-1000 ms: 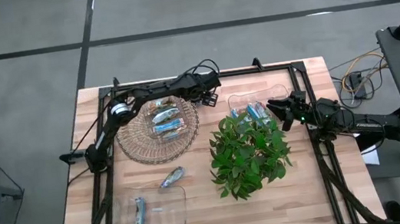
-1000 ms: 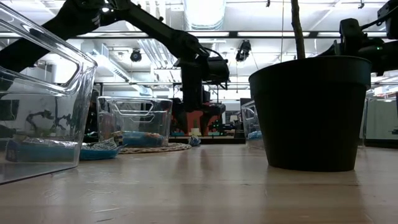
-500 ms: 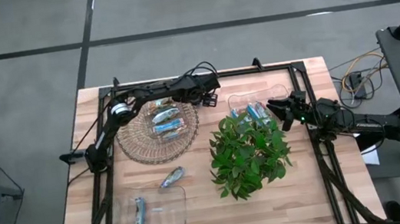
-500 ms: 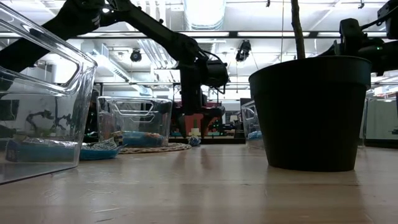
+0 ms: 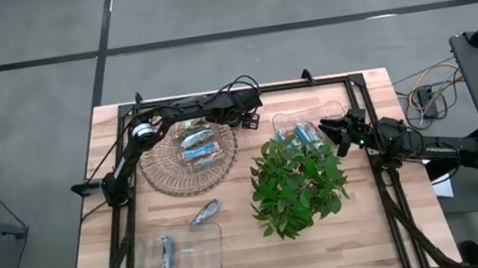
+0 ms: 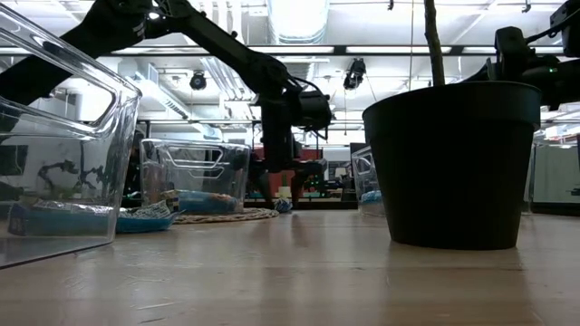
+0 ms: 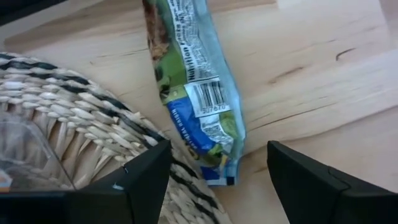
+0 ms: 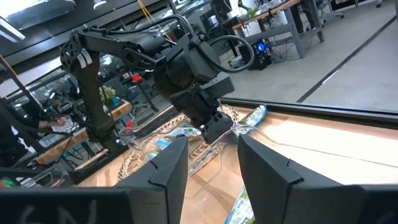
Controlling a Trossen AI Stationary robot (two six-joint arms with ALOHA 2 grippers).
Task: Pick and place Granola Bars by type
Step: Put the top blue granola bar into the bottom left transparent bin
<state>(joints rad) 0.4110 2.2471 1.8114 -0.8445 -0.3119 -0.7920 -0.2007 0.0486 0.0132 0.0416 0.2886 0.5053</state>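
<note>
Lowering since a second ago, the left gripper (image 5: pixel 250 114) is hovering spread over a granola bar (image 7: pixel 194 87) lying beside the wicker basket (image 5: pixel 163 174); right gripper (image 5: pixel 329 128) is waiting parted.

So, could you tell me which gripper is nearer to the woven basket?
Left gripper: open, just past the woven basket's far-right rim. Right gripper sits beyond the plant, over the clear bin.

Blue-green bar (image 7: pixel 198 93) apparently beside basket (image 7: pixel 74 130)
</note>
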